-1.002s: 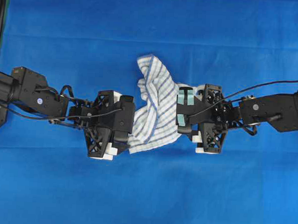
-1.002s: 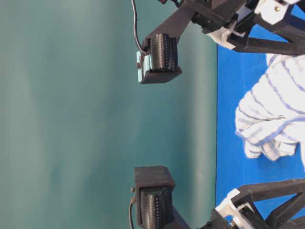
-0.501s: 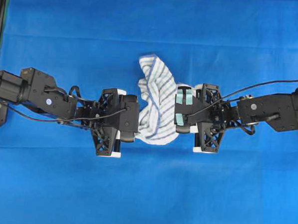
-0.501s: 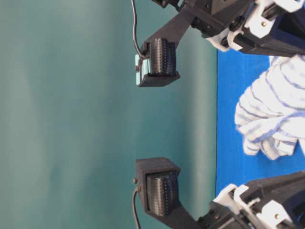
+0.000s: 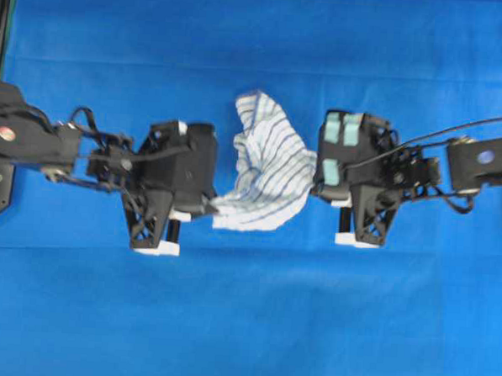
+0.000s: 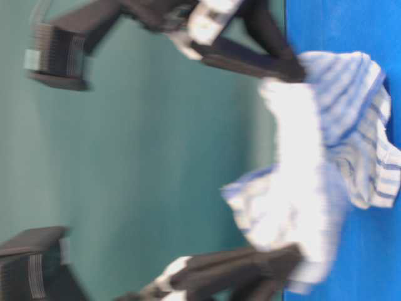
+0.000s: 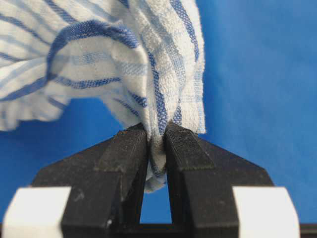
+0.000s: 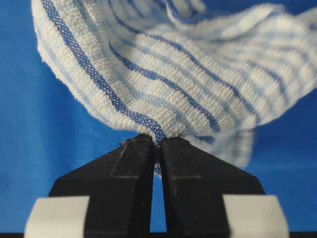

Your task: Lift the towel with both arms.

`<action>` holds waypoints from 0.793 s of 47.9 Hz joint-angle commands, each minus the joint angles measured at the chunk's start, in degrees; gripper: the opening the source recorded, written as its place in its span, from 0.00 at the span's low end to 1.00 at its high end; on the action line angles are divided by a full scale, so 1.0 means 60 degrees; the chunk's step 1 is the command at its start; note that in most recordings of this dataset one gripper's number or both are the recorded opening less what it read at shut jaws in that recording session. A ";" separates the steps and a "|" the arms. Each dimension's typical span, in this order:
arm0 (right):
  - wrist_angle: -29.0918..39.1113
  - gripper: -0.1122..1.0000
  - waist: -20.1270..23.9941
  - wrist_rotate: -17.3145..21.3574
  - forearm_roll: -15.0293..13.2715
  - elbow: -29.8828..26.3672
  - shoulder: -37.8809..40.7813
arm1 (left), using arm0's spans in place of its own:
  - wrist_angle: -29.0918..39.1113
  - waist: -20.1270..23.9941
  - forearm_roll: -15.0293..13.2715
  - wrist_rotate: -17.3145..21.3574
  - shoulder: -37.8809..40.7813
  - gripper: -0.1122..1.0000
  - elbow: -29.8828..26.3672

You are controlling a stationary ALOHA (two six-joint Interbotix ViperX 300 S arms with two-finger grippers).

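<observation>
Towel (image 5: 264, 176), white with blue stripes, hangs bunched, pinched by both arms' jaws.

Striped towel (image 5: 264, 176) between two arms' tools

**Quick count of what was on the table**

So, tallying it up: there was one towel (image 5: 264, 176), the striped white-and-blue one, sitting in the middle. Two robot arms, one on the left (image 5: 35, 139) and one on the right (image 5: 484, 158). Each had one gripper, so two grippers total: left gripper (image 5: 201, 204), right gripper (image 5: 312, 184). And one blue tablecloth (image 5: 244, 322) under everything.
</observation>
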 commanded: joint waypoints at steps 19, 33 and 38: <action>0.2886 0.14 -0.0352 -0.0220 -0.0542 -0.2666 -0.2168 | 0.2769 0.1128 0.0015 0.0117 -0.2637 0.17 -0.2168; 0.4277 0.14 -0.0483 -0.0776 -0.0703 -0.4673 -0.2344 | 0.4497 0.1699 0.0059 0.0190 -0.3003 0.17 -0.4014; 0.4541 0.14 -0.0483 -0.0908 -0.0703 -0.5200 -0.2329 | 0.4907 0.1699 0.0103 0.0190 -0.3003 0.17 -0.4644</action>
